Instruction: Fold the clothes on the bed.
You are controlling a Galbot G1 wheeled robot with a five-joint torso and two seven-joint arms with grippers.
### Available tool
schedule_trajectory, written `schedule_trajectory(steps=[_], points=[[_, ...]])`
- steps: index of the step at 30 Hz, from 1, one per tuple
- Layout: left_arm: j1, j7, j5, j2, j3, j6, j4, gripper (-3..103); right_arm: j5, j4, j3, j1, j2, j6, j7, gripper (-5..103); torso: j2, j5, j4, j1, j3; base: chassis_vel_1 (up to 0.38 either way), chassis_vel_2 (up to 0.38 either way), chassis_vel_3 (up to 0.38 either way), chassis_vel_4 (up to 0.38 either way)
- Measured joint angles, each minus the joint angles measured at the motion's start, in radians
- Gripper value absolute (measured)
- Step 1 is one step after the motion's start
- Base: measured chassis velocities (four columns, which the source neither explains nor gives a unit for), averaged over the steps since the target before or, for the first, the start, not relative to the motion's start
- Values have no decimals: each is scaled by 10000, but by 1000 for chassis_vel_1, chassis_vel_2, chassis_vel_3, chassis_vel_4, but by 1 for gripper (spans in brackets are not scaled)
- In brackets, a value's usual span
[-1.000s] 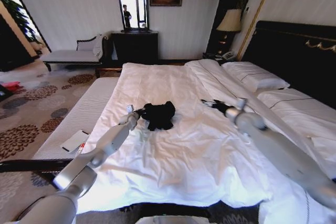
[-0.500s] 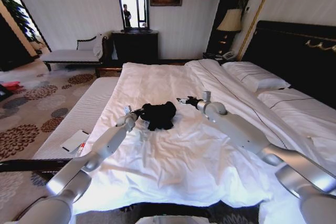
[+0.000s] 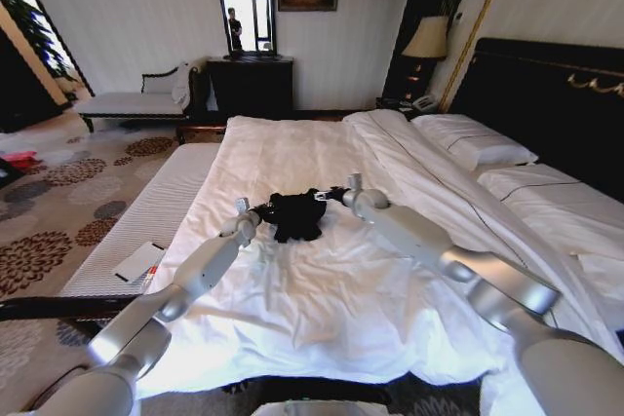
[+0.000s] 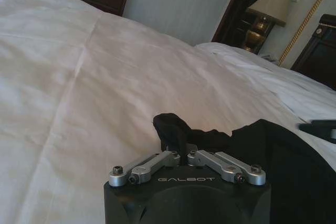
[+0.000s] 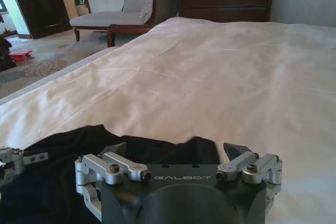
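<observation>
The clothes [image 3: 292, 213] are one crumpled black T-shirt lying in the middle of the white bed [image 3: 322, 319]. My left gripper [image 3: 255, 211] is at the shirt's left edge. In the left wrist view it [image 4: 179, 148] is shut on a raised fold of the black fabric [image 4: 173, 129]. My right gripper [image 3: 328, 194] sits at the shirt's far right edge. The right wrist view shows it [image 5: 176, 148] open, jaws wide apart just above the black cloth [image 5: 79, 145], nothing between them.
White pillows [image 3: 478, 143] and a dark headboard [image 3: 546, 94] lie to the right. A pale bench [image 3: 146, 211] with a white card [image 3: 138, 262] runs along the bed's left side. A chaise [image 3: 136, 99], dresser [image 3: 251, 85] and lamp [image 3: 426, 38] stand at the back.
My right arm has swung left across the bed, bringing its gripper from open duvet to the shirt's right edge. The left gripper has stayed at the shirt's left edge.
</observation>
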Motion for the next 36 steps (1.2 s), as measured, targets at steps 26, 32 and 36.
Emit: schedule_trajectory(steps=[26,32,36], points=[[-69,-8,-185,-227,438,8,-148,0,-425,-2189,147,157,709,263,-373,66,2,4,-6,-1,-1,0,0,0,0],[-93,-8,-192,-350,505,8,-141,0,-537,-2411,179,97,802,276,-481,44,2,3,-10,-1,-2,0,0,0,0],[-91,-3,-204,-317,504,8,-95,0,-566,-2388,199,43,803,277,-481,28,2,3,-7,-1,-1,0,0,0,0]])
